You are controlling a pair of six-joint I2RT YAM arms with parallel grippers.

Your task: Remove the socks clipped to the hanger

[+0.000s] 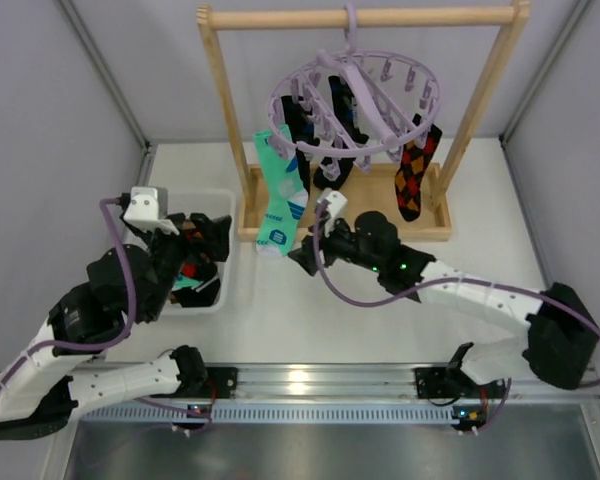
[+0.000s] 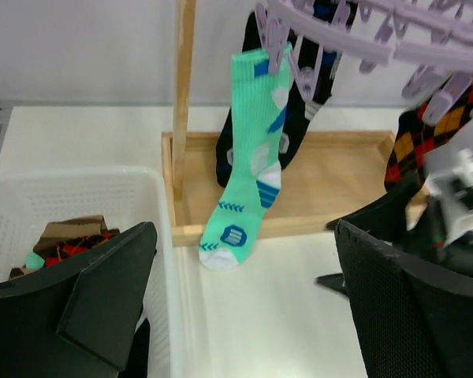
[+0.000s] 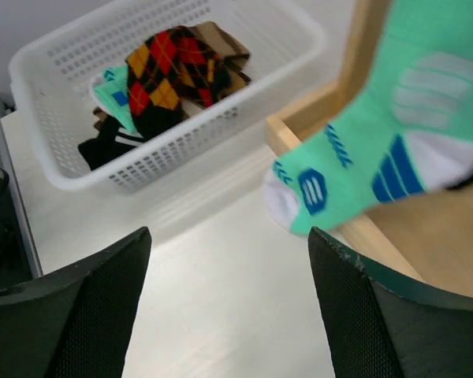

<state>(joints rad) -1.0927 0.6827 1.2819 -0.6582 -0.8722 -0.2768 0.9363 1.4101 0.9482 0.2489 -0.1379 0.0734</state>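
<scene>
The lavender hanger (image 1: pixel 355 100) hangs by its hook from the wooden rack's top bar. A teal-and-white sock (image 1: pixel 281 195) hangs clipped at its left; it also shows in the left wrist view (image 2: pixel 252 150) and the right wrist view (image 3: pixel 378 165). Black patterned socks (image 1: pixel 332 140) hang in the middle and an argyle sock (image 1: pixel 413 170) at the right. My right gripper (image 1: pixel 305 252) is open and empty, just right of and below the teal sock's toe. My left gripper (image 1: pixel 205 250) is open and empty over the basket.
A white basket (image 1: pixel 226 262) at the left holds several socks, argyle, brown, teal and black (image 3: pixel 162 87). The light wooden rack (image 1: pixel 242 215) has a tray base and two posts. Grey walls close in both sides.
</scene>
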